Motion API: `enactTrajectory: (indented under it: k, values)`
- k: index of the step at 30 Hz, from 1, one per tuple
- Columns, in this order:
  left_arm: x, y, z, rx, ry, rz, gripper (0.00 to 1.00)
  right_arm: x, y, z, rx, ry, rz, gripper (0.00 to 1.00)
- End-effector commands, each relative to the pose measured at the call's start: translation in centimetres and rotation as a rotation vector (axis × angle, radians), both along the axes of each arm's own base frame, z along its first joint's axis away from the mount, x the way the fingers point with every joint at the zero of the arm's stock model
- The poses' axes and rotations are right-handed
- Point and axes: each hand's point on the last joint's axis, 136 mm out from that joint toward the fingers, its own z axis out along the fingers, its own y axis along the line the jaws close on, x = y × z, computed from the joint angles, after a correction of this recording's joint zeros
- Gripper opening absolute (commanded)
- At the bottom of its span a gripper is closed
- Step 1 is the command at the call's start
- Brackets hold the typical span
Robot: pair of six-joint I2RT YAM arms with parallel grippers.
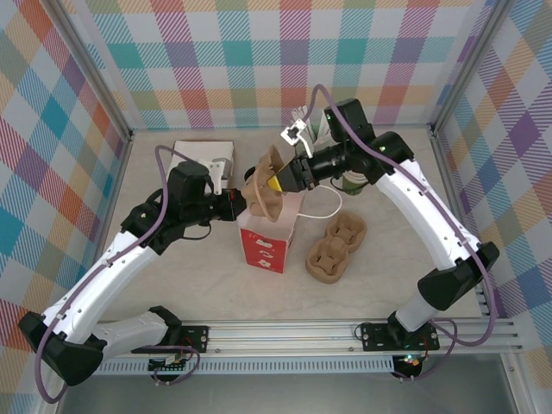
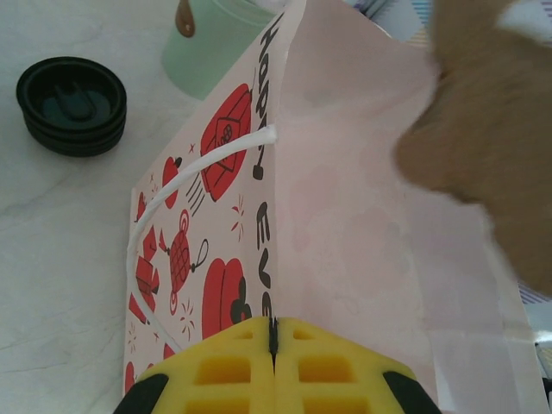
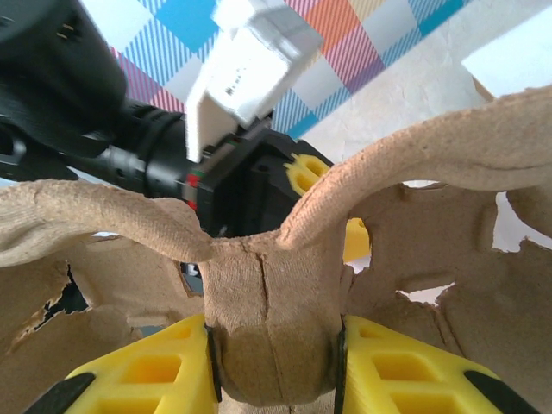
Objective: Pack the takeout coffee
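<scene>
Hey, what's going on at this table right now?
The left gripper pinches the rim of the printed paper bag, which stands upright. The right gripper grips a pulp cup carrier, tilted over the bag's mouth. Spare carriers lie beside the bag.

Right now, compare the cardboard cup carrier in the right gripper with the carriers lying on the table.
The held carrier stands on edge above the paper bag; the table carriers lie flat to the bag's right. The held carrier is pinched by the right gripper; the table carriers are untouched. Both are brown moulded pulp.
</scene>
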Motion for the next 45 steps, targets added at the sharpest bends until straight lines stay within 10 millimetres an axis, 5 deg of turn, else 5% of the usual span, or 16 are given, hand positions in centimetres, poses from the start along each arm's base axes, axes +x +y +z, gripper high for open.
enactTrajectory:
  k: [1, 11, 23, 39, 45]
  values:
    - [0.1, -0.7, 0.4, -0.039, -0.005, -0.032, 0.0, -0.3, 0.0, -1.5, -0.039, 0.007, 0.03, 0.33]
    - [-0.7, -1.0, 0.4, -0.051, 0.008, -0.069, 0.0, 1.8, -1.6, -6.7, -0.254, -0.027, -0.03, 0.32]
    - [-1.0, -1.5, 0.1, -0.061, 0.026, -0.095, 0.0, 3.1, -3.2, -9.6, -0.397, -0.07, -0.086, 0.31]
    - [-0.2, -2.4, 0.2, -0.081, 0.039, -0.106, 0.0, 2.5, -4.0, -11.7, -0.49, -0.069, -0.076, 0.31]
    - [-0.3, -2.6, 0.3, -0.083, 0.041, -0.117, 0.0, 3.5, -3.8, -9.9, -0.445, -0.107, -0.132, 0.31]
